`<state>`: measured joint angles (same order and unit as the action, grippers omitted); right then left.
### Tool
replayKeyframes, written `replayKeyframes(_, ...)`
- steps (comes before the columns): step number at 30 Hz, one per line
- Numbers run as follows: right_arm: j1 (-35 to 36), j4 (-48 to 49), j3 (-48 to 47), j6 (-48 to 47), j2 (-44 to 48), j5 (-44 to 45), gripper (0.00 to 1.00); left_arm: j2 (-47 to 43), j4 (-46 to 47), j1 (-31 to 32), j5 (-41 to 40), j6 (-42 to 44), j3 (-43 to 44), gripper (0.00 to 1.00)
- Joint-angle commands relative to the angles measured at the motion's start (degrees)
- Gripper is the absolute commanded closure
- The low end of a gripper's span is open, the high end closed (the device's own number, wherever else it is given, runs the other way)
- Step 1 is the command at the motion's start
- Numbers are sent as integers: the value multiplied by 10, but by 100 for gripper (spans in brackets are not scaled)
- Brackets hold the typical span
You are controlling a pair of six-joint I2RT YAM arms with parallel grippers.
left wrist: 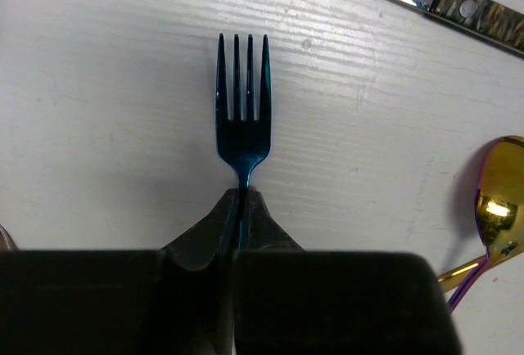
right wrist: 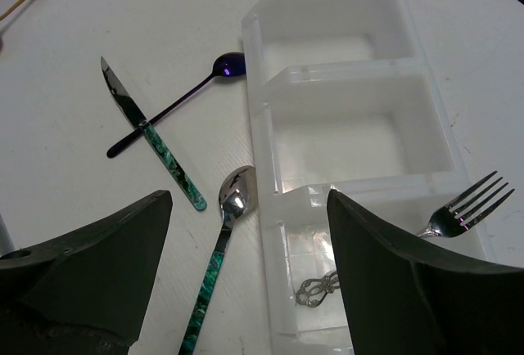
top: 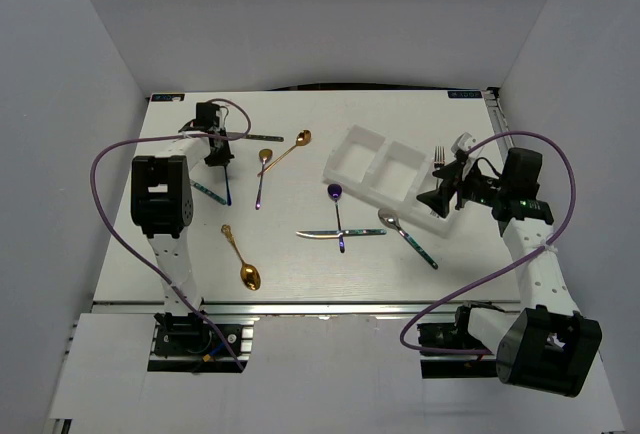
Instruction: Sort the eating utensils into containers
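Observation:
My left gripper [top: 217, 157] is shut on the neck of a dark blue fork [left wrist: 242, 110], tines pointing away, at or just above the table; in the left wrist view the gripper [left wrist: 241, 197] hides the handle. My right gripper [right wrist: 248, 201] is open and empty above the near compartment of the white three-compartment tray [right wrist: 262, 126]. A silver fork [right wrist: 465, 208] lies in that compartment, tines over the rim. The other two compartments look empty. In the top view the right gripper [top: 446, 194] is over the right end of the tray [top: 345, 150].
Loose on the table: a green-handled silver spoon [right wrist: 221, 249], a green-handled knife [right wrist: 151, 138] crossing a purple spoon [right wrist: 225, 66], a gold spoon [top: 243, 260], a gold spoon [top: 296, 146], a purple-gold spoon [left wrist: 495, 208], a knife [left wrist: 458, 3]. Purple cables loop beside both arms.

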<state>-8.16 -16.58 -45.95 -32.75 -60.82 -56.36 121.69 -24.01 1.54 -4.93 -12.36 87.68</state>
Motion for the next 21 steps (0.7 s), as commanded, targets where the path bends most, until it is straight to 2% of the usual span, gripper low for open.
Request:
replayKeyframes(1, -7, 12, -2, 8, 10, -15, 17, -39, -53, 1, 36, -13, -15, 100)
replayKeyframes(14, -26, 19, 2, 17, 8, -17, 17, -138, -35, 0, 112, -42, -24, 100)
replayKeyframes(17, -30, 21, 3, 18, 8, -14, 16, -170, -17, 0, 164, -52, -41, 100)
replayKeyframes(21, -34, 24, 3, 21, 10, -12, 16, -210, 40, 24, 291, -83, -73, 100)
